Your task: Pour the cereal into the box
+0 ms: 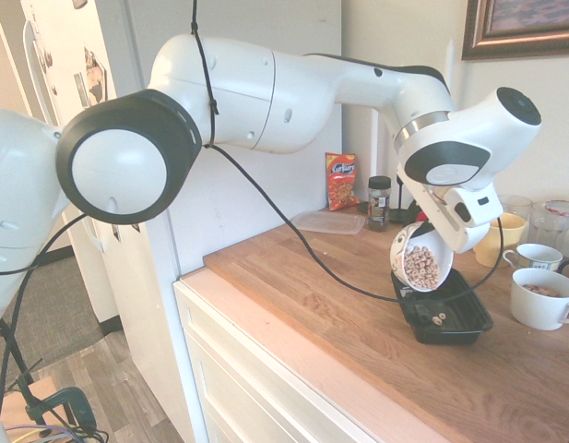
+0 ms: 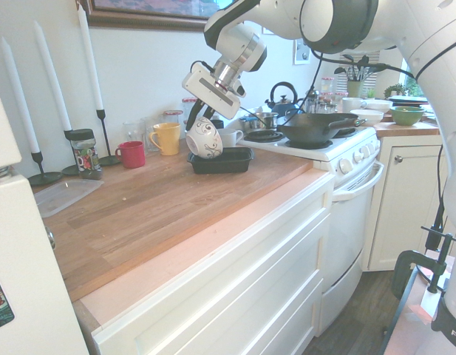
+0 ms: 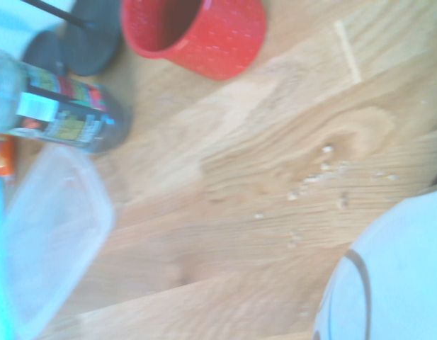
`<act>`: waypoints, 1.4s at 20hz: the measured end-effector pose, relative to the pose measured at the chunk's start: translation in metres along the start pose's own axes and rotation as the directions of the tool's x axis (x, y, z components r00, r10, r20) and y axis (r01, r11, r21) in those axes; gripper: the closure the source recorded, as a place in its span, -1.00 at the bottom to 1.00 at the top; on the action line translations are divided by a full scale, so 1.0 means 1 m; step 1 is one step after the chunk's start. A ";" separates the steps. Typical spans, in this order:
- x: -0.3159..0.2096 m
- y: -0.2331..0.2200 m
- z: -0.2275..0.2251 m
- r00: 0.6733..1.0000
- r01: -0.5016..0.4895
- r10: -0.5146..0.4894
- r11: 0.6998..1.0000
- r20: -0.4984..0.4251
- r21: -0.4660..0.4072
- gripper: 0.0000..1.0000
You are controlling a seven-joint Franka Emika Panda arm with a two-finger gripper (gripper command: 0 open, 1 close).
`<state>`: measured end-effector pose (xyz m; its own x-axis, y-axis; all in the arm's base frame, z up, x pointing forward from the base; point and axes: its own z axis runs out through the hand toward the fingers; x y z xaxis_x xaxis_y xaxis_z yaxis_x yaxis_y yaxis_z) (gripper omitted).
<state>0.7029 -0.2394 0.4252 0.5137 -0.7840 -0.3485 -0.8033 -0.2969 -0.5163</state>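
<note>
Bench [image 1: 293, 277]: wooden top, carrying all items. 1 arm only, reaching across it.

Box [image 1: 455, 323]: black tray lying flat on the bench, directly below the bowl. In the first exterior view its long axis runs away from the bowl roughly parallel to the bench's front edge. A few cereal pieces already lie on its floor.

Bowl [image 1: 420, 258]: white, patterned, held by its rim in the gripper [image 1: 422, 224]; jaws clamped tight on the rim. It is tipped steeply, mouth facing down and outward over the box's far end. In the second exterior view the bowl [image 2: 204, 138] hangs just above the box [image 2: 222, 160], near touching its rim.

Cereal [image 1: 422, 268]: most of the tan heap sits inside the tilted bowl, against the lower lip.

Judgement: the pour is under way, mostly unfinished. The deciding relation is lip over tray; the lip sits near one end, so further tilt should keep the spill line inside the rim. Risk: pieces bouncing out over the shallow wall.
</note>
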 end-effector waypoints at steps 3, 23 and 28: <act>0.002 0.005 -0.006 0.999 -0.001 -0.002 0.999 0.053 0.048 1.00; 0.039 0.049 -0.003 0.958 -0.014 -0.081 0.946 0.276 0.324 1.00; 0.048 0.062 -0.008 0.945 -0.030 -0.094 0.928 0.312 0.370 1.00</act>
<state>0.6751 -0.3000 0.3829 0.6552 -0.5431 -0.5252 -0.6496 -0.0500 -0.7586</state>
